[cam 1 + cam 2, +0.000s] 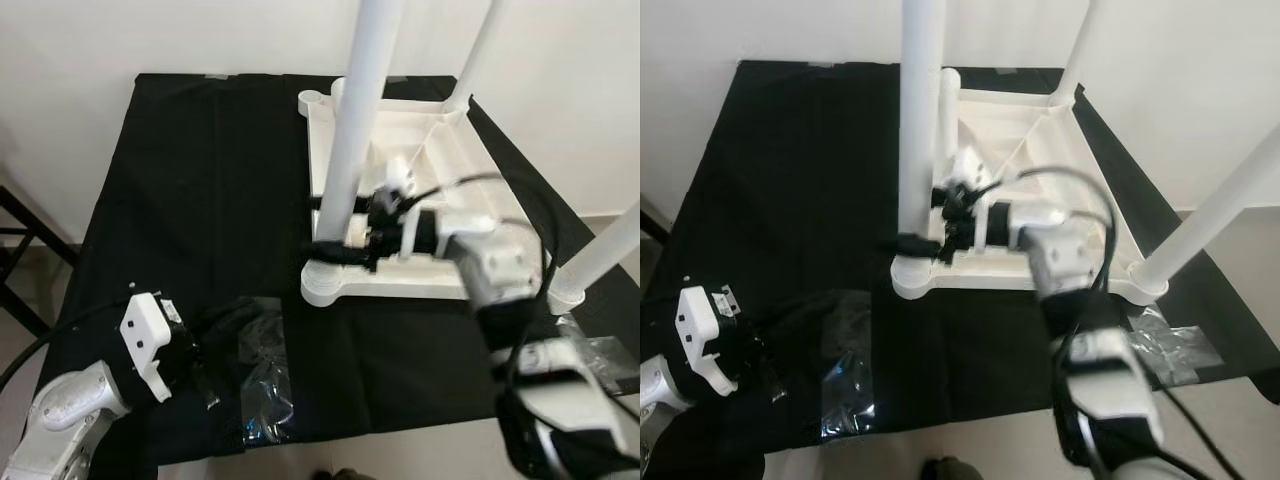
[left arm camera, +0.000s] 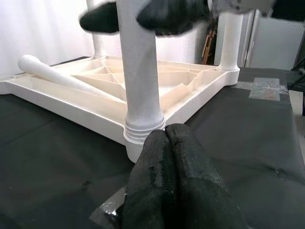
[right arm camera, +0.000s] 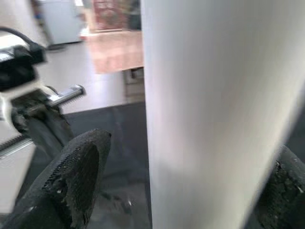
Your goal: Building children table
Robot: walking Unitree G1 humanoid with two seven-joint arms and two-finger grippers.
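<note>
Overhead, the right end effector (image 1: 335,250) has its open fingers around a smooth white plastic leg (image 1: 360,120) of the upturned table frame (image 1: 455,165) on the black-draped desk (image 1: 200,180). From the left wrist, the left end effector (image 2: 166,138), fingers pressed together, faces that leg's ribbed socket. From the right wrist, textured black fingers (image 3: 76,171) flank the cylindrical leg.

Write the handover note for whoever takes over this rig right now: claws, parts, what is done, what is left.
Right claw: fingers on either side of the near-left leg, low on it near its socket; in the right wrist view the leg sits between the two fingers.
Left claw: shut, empty, low over the black cloth beside the plastic bags.
Tabletop lies upside down. Three legs stand upright in corner sockets.
Left: the fourth leg lies loose inside the frame; one far corner socket looks empty. I cannot tell whether the near-left leg is fully seated.
</note>
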